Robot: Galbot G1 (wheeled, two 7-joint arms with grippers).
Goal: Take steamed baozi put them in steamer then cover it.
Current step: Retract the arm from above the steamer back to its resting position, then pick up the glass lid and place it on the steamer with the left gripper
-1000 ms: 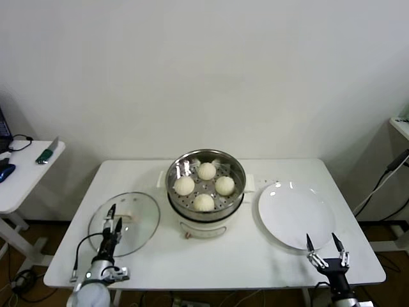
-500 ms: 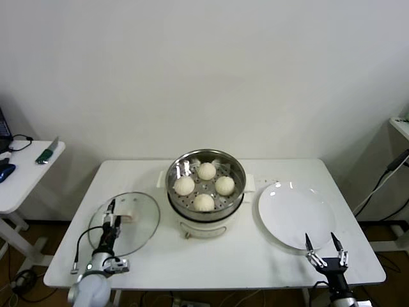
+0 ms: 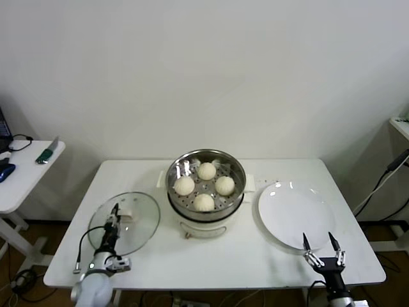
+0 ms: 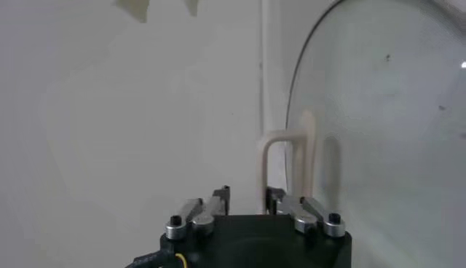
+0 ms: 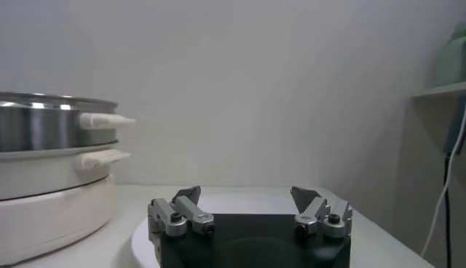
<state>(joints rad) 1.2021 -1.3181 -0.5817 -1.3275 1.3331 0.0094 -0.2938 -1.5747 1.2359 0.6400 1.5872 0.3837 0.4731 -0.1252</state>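
Left jaws narrowly apart at cover handle (not clamped), right jaws spread by plate

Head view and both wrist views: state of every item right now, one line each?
steamed baozi: all four sit inside the steamer.
steamer: uncovered, on its white base.
cover: off, flat on the table left of the steamer.
plate: bare, right of the steamer.
left claw: over the cover's handle, fingers narrowly apart.
right claw: open, at the plate's near rim, holding nothing.
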